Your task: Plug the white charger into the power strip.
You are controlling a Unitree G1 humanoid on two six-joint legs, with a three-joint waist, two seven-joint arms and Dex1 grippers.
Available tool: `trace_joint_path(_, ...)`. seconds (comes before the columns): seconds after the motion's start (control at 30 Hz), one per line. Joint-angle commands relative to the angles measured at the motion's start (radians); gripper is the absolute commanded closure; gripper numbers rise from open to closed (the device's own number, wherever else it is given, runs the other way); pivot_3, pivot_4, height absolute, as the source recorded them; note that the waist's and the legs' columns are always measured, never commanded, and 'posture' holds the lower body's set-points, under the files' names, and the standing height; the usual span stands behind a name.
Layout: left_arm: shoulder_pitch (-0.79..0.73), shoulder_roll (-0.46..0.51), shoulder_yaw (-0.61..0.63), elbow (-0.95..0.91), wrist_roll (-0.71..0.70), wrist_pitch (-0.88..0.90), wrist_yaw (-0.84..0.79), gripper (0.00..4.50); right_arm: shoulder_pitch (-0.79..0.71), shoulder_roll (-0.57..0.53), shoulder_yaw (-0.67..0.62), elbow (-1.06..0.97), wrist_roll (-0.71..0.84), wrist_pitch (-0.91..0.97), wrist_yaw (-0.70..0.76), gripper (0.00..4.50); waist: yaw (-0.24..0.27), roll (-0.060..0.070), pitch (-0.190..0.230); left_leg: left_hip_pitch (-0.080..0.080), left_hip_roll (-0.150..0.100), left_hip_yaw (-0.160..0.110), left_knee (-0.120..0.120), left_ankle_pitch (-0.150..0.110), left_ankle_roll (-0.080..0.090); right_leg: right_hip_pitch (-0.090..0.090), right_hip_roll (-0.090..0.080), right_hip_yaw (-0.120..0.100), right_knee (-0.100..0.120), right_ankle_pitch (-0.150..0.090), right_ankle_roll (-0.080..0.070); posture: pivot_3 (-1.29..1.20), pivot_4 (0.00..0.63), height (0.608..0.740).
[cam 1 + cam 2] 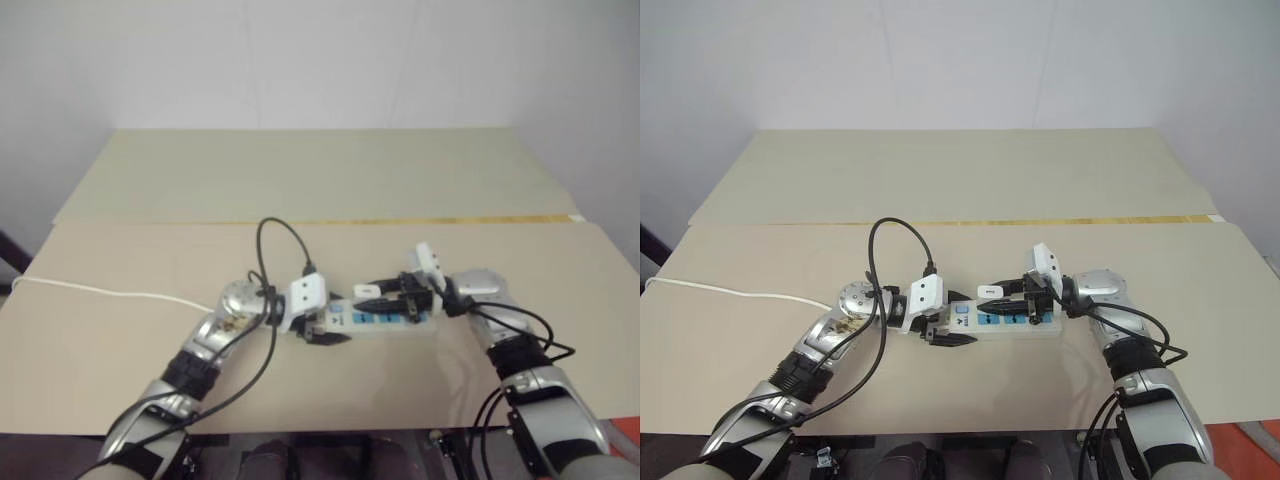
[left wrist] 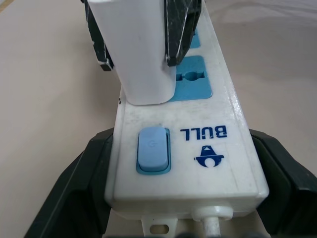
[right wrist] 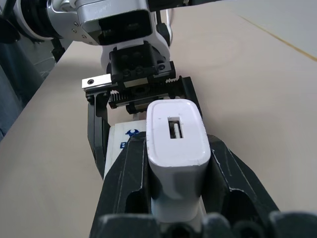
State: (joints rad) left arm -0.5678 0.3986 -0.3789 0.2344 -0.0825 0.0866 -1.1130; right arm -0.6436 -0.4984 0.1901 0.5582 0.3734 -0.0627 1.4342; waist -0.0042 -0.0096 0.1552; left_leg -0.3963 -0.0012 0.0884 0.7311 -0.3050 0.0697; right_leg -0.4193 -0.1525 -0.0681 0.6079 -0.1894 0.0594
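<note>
A pale beige desk (image 1: pixel 940 180) stands before a plain white wall (image 1: pixel 940 60), with a thin yellow strip crossing it at mid-frame. The power strip (image 1: pixel 1012 322) lies flat on the desk just below centre of the head views, its white cord (image 1: pixel 730 291) trailing to the left edge. The left hand (image 2: pixel 163 198) is clenched on the switch end of the strip, one black finger pressed to each long side. The right hand (image 3: pixel 181 198) grasps the white charger (image 3: pixel 177 148) between its two fingers. The charger (image 2: pixel 136 54) stands upright on the strip, just beside the blue switch (image 2: pixel 152 148) and next to a blue socket face (image 2: pixel 192 77); whether its prongs are fully seated cannot be told.
</note>
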Motion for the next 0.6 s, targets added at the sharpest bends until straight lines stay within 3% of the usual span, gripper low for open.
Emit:
trace_joint_path(0.03,0.016,0.079,0.024,0.009,0.015,0.002,-0.041,1.16,0.040,-0.051,0.028,0.046,-0.119,0.021,-0.036,3.40,-0.003,0.000,0.000,0.000,0.000,0.000,0.000,0.000,0.000,0.000,0.000,0.000,0.000,0.000,0.000,0.00,0.150,0.740)
trace_joint_path(0.23,0.017,0.080,0.019,0.006,0.010,0.003,-0.040,1.16,0.033,-0.022,0.058,0.012,-0.121,0.027,-0.060,3.40,-0.013,0.000,-0.001,0.002,0.001,0.001,0.000,0.000,0.000,0.000,0.000,0.001,0.001,0.000,-0.001,0.00,0.150,0.740)
trace_joint_path(0.6,0.026,0.107,0.031,-0.003,0.004,0.003,-0.045,1.16,0.100,-0.116,0.003,0.138,-0.120,-0.015,-0.047,3.40,-0.011,0.000,-0.002,0.008,0.002,0.001,-0.002,0.000,0.000,0.007,0.000,0.001,0.000,-0.001,-0.001,0.00,0.150,0.740)
